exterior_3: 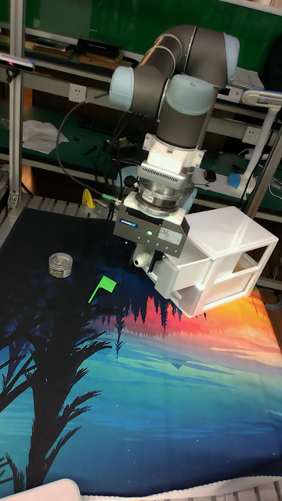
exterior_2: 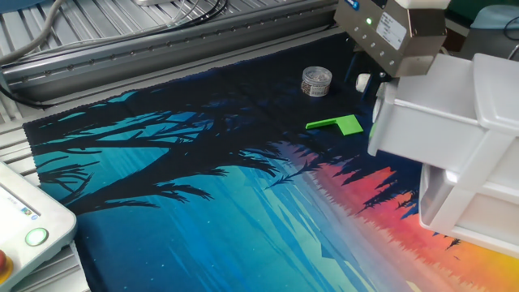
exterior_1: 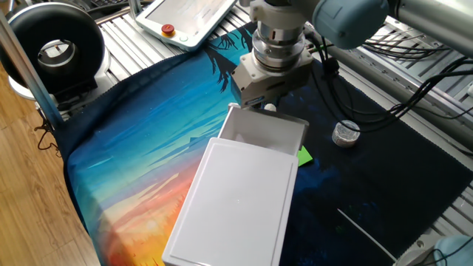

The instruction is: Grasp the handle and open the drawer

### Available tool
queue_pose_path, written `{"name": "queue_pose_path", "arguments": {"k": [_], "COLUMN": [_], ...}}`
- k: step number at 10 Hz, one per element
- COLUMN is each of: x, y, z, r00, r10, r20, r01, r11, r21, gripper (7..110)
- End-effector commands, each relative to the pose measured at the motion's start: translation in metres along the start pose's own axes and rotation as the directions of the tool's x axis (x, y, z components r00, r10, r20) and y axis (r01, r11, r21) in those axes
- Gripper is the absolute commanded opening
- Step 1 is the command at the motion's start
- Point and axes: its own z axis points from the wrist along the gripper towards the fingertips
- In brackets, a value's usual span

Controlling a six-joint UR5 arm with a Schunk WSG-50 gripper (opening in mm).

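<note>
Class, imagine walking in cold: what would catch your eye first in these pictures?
The grey robot arm looms over a white box whose drawer stands pulled out, the gripper at its front end. Beneath lies a vivid sunset-and-palm cloth, with a green piece and a clear round jar nearby.

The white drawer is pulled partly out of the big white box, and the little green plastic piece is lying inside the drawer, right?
Not quite. The white plastic drawer is pulled partly out of the large flat white box, but the small green plastic piece lies outside it, on the dark cloth beside it. The other fixed view shows this.
</note>
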Motion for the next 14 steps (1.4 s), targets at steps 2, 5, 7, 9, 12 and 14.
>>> {"name": "queue_pose_path", "arguments": {"k": [2,5,7,9,12,14], "x": [-0.001,-0.008,-0.01,-0.012,-0.01,-0.007], "y": [0.0,-0.015,-0.018,-0.022,-0.019,-0.018], "z": [0.001,-0.018,-0.018,-0.022,-0.035,-0.044], "r00": [0.999,0.995,0.994,0.993,0.993,0.993], "r10": [-0.031,-0.095,-0.106,-0.119,-0.114,-0.111], "r20": [0.007,0.006,0.022,0.03,0.024,0.028], "r01": [0.032,0.095,0.107,0.119,0.114,0.111], "r11": [0.999,0.992,0.994,0.993,0.993,0.994], "r21": [-0.039,-0.083,-0.038,-0.02,-0.005,-0.003], "gripper": [66,66,66,66,66,66]}}
